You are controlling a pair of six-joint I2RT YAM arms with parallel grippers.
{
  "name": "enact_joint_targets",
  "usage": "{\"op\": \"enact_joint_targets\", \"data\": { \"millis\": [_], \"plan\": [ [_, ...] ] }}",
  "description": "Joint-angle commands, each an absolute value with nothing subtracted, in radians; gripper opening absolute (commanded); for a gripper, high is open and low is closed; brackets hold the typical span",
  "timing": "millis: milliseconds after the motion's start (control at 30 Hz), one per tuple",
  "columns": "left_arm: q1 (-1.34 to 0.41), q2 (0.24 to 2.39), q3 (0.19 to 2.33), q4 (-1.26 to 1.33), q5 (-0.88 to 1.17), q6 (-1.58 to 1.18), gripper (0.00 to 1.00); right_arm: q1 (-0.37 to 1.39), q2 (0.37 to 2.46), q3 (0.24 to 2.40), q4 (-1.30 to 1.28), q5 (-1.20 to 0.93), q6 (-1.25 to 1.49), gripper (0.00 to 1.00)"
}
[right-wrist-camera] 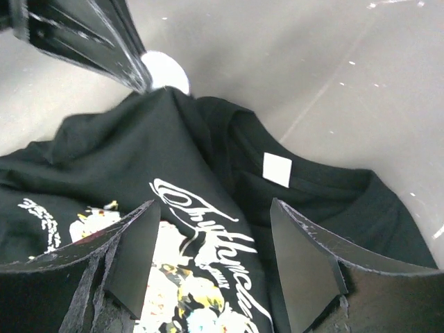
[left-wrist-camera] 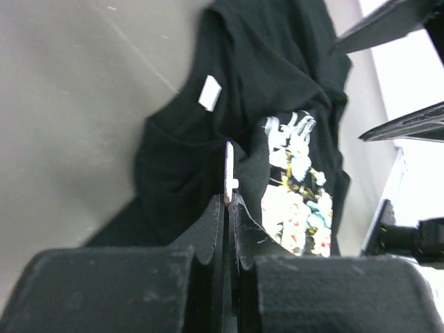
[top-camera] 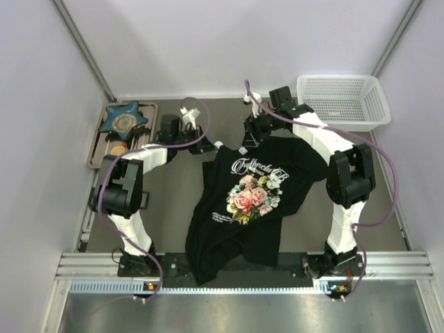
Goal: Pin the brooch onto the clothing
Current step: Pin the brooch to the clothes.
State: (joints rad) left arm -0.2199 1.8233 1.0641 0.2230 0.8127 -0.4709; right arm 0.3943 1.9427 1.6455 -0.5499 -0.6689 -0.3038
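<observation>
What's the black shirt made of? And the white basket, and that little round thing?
The T-shirt looks like soft, matte knit fabric, probably cotton: it bunches into folds. The basket looks like white plastic, with moulded mesh walls. The brooch is a thin, pale, smooth disc; whether it is plastic or metal, I can't tell.

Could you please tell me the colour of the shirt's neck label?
White neck label, clearest in the right wrist view.

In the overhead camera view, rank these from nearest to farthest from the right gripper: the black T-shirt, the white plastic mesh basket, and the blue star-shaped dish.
1. Black T-shirt, centre, just beneath the right gripper.
2. White plastic mesh basket, back right corner.
3. Blue star-shaped dish, far left at the back.
</observation>
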Motion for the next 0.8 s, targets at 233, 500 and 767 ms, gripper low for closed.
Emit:
{"op": "enact_joint_targets", "data": {
  "millis": [233,500,767],
  "plan": [
    [-0.146,1.959,1.307,-0.08,0.68,-0.278,0.0,0.339,2.02,1.713,-0.712,-0.537,-0.339,0.68],
    [-0.074,1.786,1.309,-0.334,0.655,-0.079,0.52,0.339,2.002,1.759,-0.769,-0.586,-0.374,0.84],
    [0.064,1.519,1.36,-1.001,0.479,0.584,0.63,0.373,1.953,1.761,-0.779,-0.638,-0.42,0.96]
  ]
}}
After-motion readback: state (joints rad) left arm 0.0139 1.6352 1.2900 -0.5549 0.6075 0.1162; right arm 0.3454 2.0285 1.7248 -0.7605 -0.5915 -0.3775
